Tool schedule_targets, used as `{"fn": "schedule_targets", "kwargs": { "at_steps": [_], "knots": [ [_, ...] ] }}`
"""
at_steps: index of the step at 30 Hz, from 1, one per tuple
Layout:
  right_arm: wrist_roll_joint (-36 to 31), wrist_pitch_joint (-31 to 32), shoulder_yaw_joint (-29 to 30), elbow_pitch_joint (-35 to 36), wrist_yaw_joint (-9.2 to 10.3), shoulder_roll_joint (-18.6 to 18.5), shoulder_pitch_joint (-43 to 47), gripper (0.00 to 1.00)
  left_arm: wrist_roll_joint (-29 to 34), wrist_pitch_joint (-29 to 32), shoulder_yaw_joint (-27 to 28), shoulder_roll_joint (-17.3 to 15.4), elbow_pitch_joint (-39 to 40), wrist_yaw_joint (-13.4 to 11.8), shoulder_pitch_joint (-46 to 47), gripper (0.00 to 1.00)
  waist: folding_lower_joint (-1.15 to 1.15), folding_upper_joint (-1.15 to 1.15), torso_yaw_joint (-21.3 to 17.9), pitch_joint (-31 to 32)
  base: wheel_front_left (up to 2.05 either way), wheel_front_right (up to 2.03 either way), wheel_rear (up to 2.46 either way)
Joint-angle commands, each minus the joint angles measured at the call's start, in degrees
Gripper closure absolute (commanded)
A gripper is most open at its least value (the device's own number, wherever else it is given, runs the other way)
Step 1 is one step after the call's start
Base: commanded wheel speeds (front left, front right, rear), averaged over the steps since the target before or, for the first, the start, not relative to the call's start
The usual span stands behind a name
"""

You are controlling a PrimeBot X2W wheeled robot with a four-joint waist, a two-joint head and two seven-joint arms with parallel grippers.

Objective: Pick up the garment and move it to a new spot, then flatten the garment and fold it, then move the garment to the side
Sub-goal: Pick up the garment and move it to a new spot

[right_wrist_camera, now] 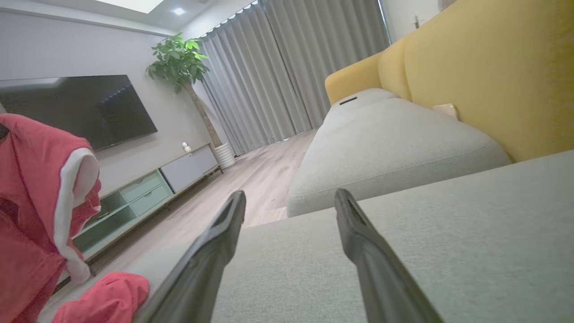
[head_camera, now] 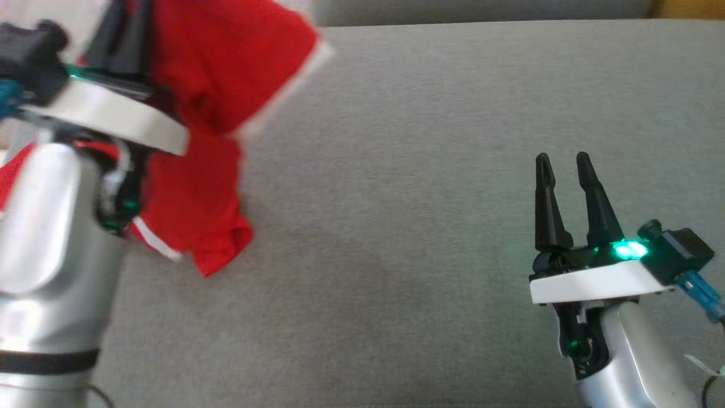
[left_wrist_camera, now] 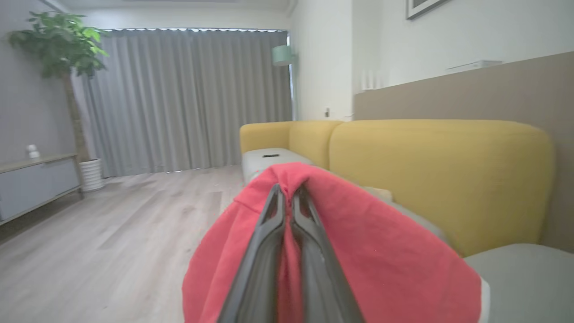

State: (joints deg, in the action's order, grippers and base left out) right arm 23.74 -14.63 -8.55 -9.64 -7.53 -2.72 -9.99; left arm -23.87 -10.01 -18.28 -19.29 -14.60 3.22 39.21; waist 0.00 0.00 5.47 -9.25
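The red garment (head_camera: 215, 85) with white trim hangs bunched at the upper left of the head view, lifted above the grey seat cushion (head_camera: 425, 170) of a sofa. Its upper part is blurred there. Its lower end trails down to the cushion near the left edge, and in the right wrist view a crumpled red fold lies on the cushion's near corner while the rest hangs above it.

The left end effector (left_wrist_camera: 289, 190) has hold of the garment: in the left wrist view its two dark fingers (left_wrist_camera: 264, 251) are pressed together with red fabric pinched between them, and the cloth drapes over and down both sides of them. The pale left forearm (head_camera: 51, 238) rises at the left edge of the head view, in front of part of the cloth.

The right end effector (head_camera: 562, 161) is at the lower right of the head view, well apart from the garment. Its fingers are spread wide with nothing between them, pointing out over bare cushion.

Behind the cushion runs a yellow backrest (left_wrist_camera: 439, 170). Further off are a pale wooden floor (left_wrist_camera: 112, 233), grey curtains (left_wrist_camera: 188, 98), a potted plant (left_wrist_camera: 58, 45), a wall television (right_wrist_camera: 80, 107) and a low cabinet (right_wrist_camera: 148, 193) beneath it
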Motion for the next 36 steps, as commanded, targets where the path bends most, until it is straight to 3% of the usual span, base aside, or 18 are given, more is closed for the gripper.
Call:
{"fn": "schedule_targets", "kwargs": {
  "at_steps": [1,9,14,20,21,22,29,36],
  "knots": [
    [0.43,-0.37,-1.04,1.98,0.04,-0.16,-0.87,0.00,-0.37,0.76,1.42,-1.14,3.44,-0.60,2.26,1.00,0.00,0.00,-1.85,0.70,0.00,0.00,0.00],
    [1.09,-0.37,-0.78,2.99,0.04,-0.16,-2.29,0.00,-0.68,4.96,-4.76,6.22,9.09,-2.12,2.70,1.00,0.00,0.00,-10.38,-1.44,0.00,0.00,0.00],
    [2.06,-0.37,-1.06,3.56,0.04,-0.16,-3.31,0.00,-0.25,4.33,-6.47,10.16,6.07,-3.33,5.45,1.00,0.00,0.00,-15.44,-3.68,0.00,0.00,0.00],
    [3.17,-0.37,-1.29,3.87,0.04,-0.16,-4.08,0.00,0.26,2.75,-6.73,11.76,-1.94,-4.06,8.20,1.00,0.00,0.00,-19.20,-5.71,0.00,0.00,0.00],
    [3.35,-0.37,-1.32,3.89,0.04,-0.16,-4.20,0.00,0.26,2.33,-6.59,11.88,-4.02,-4.20,8.65,0.22,0.00,0.00,-19.66,-6.03,0.00,0.00,0.00],
    [3.48,-0.37,-1.32,3.91,0.04,-0.16,-4.28,0.00,0.44,1.99,-6.59,11.85,-6.26,-4.28,9.09,0.00,0.00,0.00,-19.92,-6.22,0.00,0.00,0.00],
    [3.13,-0.37,-0.55,3.87,0.04,-0.16,-3.89,0.00,1.24,-3.43,-4.22,9.61,-17.69,-5.22,9.67,0.00,0.00,0.00,-19.01,-5.42,0.00,0.00,0.00],
    [0.61,-0.37,1.50,3.49,0.04,-0.16,-2.05,0.00,1.49,-4.93,-0.45,7.28,-14.55,-4.41,2.95,0.00,0.00,0.00,-12.86,-2.65,0.00,0.00,0.00]
  ]
}}
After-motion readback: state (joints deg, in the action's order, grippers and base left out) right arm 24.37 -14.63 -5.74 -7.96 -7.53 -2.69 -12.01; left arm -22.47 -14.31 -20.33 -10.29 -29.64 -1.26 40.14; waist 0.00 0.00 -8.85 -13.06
